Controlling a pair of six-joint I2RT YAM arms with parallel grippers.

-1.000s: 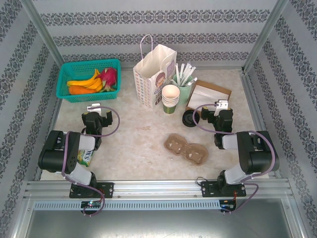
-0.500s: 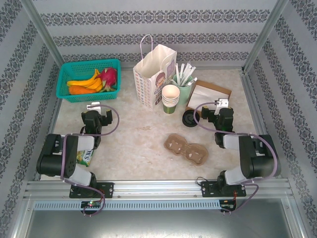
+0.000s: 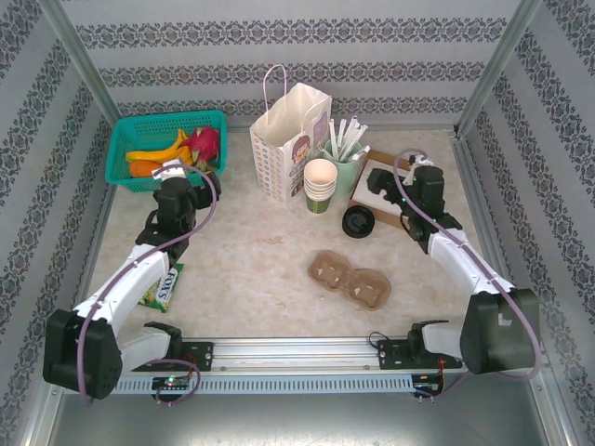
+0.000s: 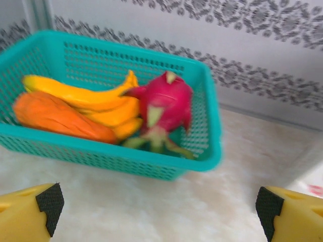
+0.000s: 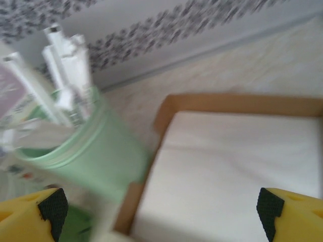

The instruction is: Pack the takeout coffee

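The takeout coffee things are in view. A stack of lidless cream-and-green cups (image 3: 320, 184) stands in front of a white paper bag (image 3: 290, 139), with loose black lids (image 3: 358, 221) to its right. A brown cardboard cup carrier (image 3: 350, 279) lies mid-table. My left gripper (image 3: 172, 172) (image 4: 159, 206) is open, stretched out to the near edge of the teal basket (image 3: 167, 118). My right gripper (image 3: 379, 183) (image 5: 159, 206) is open over the white napkins in a brown box (image 5: 237, 166), next to a green cup of straws (image 5: 75, 151).
The teal basket (image 4: 101, 143) holds bananas, an orange fruit and a pink dragon fruit (image 4: 164, 106). A green snack packet (image 3: 163, 286) lies at the near left. The straw cup (image 3: 344, 158) and napkin box (image 3: 409, 165) stand at the back right. Metal frame rails border the table.
Both arms have unfolded and reached forward. The left gripper moved up to the basket, the right gripper up to the napkin box. Both stayed open.
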